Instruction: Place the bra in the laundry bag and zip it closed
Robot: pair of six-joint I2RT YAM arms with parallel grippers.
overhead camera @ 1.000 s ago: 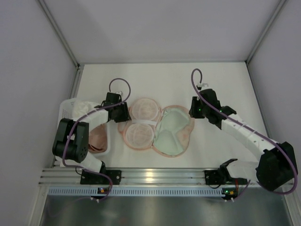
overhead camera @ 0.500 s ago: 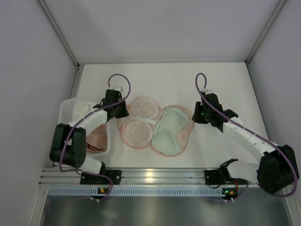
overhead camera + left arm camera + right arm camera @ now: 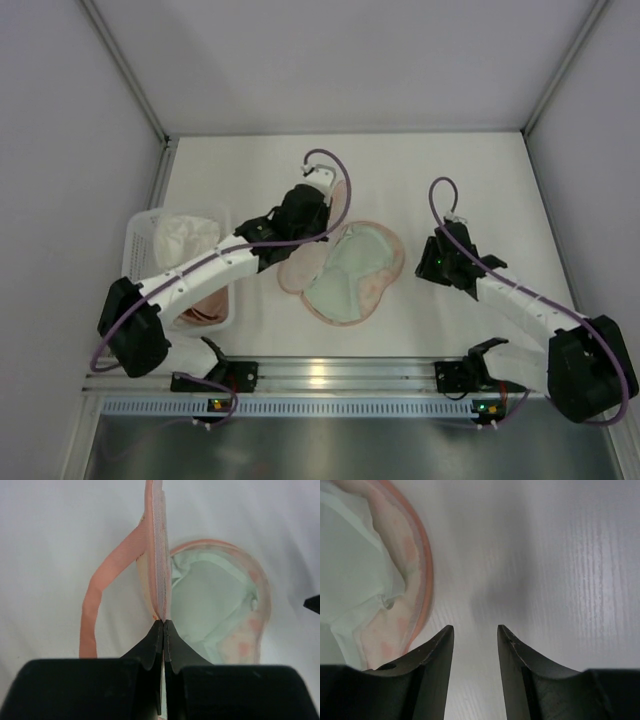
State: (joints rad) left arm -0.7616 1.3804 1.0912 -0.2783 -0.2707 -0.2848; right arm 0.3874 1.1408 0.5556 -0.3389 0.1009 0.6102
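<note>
Clamping together on a thin pink edge, my left hand (image 3: 163, 622) holds the free half of the laundry bag (image 3: 355, 280). Its fingers are pressed flat against each other, with only that edge between them. In the left wrist view the gripped half stands upright on edge and runs straight away from the fingertips. A salmon loop strap (image 3: 92, 600) arcs down on its left side.

The other half of the bag lies flat and open on the worktop (image 3: 440, 180). It holds the pale mint bra and is ringed by a peach rim. It sits about midway between the left and right edges, nearer the near edge than the far one. From above, my left hand (image 3: 300, 215) is over the far-left part of the bag.

The bra lies in the flat half of the bag.

My right hand (image 3: 475, 635) has its fingers apart with nothing between them. It hangs over bare worktop just beside the right rim of the bag (image 3: 395, 555), without touching it. From above, it (image 3: 432, 265) stands between the bag and the right edge.

A white basket (image 3: 130, 245) sits at the left edge of the worktop. It holds a whitish cloth (image 3: 185, 235) at its far end and a pinkish garment (image 3: 205, 305) at its near end.
</note>
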